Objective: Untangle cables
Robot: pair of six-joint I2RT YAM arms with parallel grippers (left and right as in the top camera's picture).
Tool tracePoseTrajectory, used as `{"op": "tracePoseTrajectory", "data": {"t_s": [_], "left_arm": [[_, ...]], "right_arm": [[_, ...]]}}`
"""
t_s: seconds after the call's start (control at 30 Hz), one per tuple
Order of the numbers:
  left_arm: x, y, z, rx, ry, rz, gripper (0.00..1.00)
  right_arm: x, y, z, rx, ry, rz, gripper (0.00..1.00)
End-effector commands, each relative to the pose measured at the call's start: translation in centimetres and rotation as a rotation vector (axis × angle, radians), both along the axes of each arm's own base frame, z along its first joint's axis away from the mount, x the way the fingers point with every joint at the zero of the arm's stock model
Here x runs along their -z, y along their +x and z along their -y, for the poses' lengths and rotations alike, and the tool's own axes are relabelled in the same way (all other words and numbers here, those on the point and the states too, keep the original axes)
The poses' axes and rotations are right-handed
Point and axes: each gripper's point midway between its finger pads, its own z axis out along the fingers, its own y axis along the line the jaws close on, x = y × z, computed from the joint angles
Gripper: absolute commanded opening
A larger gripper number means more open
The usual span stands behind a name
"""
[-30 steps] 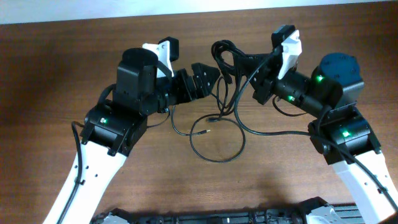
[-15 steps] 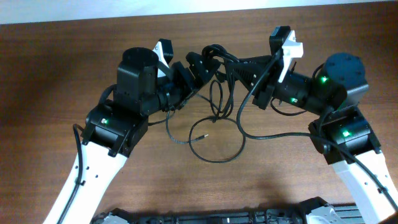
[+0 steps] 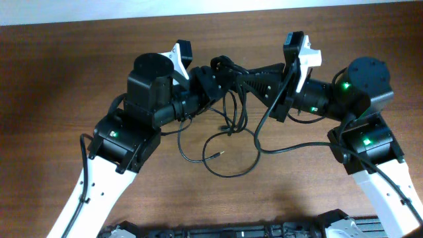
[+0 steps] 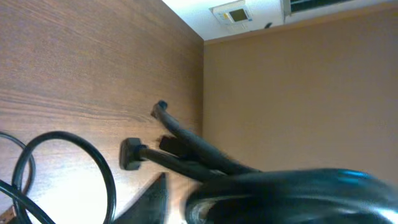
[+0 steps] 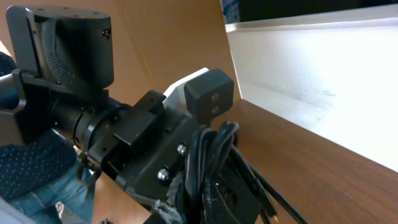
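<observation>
Cables bunch between left claw and right claw.

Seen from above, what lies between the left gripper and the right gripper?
The bundled black cables fill the gap between the left gripper and the right gripper, with loops hanging down to the table. The overhead view shows this.

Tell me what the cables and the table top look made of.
The cables: likely rubber or plastic sheathing, glossy black; they bend in loose loops and catch highlights. The table: wood or wood-look laminate, brown with visible grain, fairly matte; the look leaves open which.
</observation>
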Motion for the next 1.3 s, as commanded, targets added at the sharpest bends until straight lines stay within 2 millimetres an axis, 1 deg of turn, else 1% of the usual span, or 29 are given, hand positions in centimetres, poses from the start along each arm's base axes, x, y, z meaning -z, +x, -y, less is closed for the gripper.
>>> {"op": "tracePoseTrajectory", "data": {"t_s": [0.0,0.07,0.23,0.33,0.37,0.4,0.5,0.53,0.57,0.6,0.7,0.8,0.87,1.03,1.1,1.17,1.27], "left_arm": [[0.5,1.0,-1.0,-0.064,0.028,-0.001,0.1],[0.5,1.0,-1.0,-0.064,0.029,-0.001,0.01],[0.6,1.5,-1.5,-0.1,0.051,0.017,0.0],[0.7,1.9,-1.8,-0.097,0.105,0.078,0.0],[0.7,2.0,-2.0,-0.099,0.122,0.096,0.0],[0.7,2.1,-2.1,-0.096,0.142,0.118,0.0],[0.8,2.6,-2.6,-0.094,0.215,0.193,0.0],[0.8,2.8,-2.8,-0.091,0.254,0.23,0.0],[0.9,3.0,-3.1,-0.086,0.299,0.272,0.0],[0.9,3.1,-3.2,-0.082,0.321,0.294,0.0],[0.9,3.3,-3.5,-0.043,0.413,0.388,0.0],[0.9,3.3,-3.5,-0.026,0.438,0.417,0.0],[0.9,3.3,-3.4,-0.025,0.438,0.417,0.0],[0.9,3.4,-3.5,-0.028,0.439,0.417,0.0],[0.9,3.5,-3.7,-0.04,0.446,0.417,0.0],[0.9,3.5,-3.6,-0.039,0.444,0.417,0.0],[1.0,3.1,-2.8,-0.023,0.438,0.414,0.0]], "right_arm": [[-1.6,-1.4,-0.1,-0.052,0.017,0.048,0.04],[-1.6,-1.4,-0.1,-0.052,0.017,0.046,0.04],[-1.5,-1.4,-0.1,-0.052,0.016,0.044,0.04],[-1.2,-1.3,-0.1,-0.042,0.012,0.029,0.05],[-1.1,-1.2,-0.1,-0.037,0.007,0.026,0.08],[-0.8,-0.9,0.0,-0.021,0.004,0.013,0.18],[0.1,-0.1,0.4,0.033,-0.017,-0.02,0.35],[0.4,-0.1,0.4,0.034,-0.038,-0.002,0.49],[0.6,-0.1,0.4,0.033,-0.049,0.008,0.58],[0.8,0.0,0.5,0.036,-0.058,0.011,0.62],[1.7,0.3,0.7,0.057,-0.107,0.036,0.78],[2.6,0.2,0.7,0.049,-0.15,0.062,0.91],[2.8,0.1,0.7,0.046,-0.16,0.07,0.95],[3.3,0.1,0.7,0.042,-0.19,0.09,0.99],[3.8,0.4,0.9,0.066,-0.203,0.069,0.99],[4.1,0.4,0.8,0.075,-0.224,0.083,0.99],[4.5,1.0,0.3,0.131,-0.257,0.087,1.0]]}}
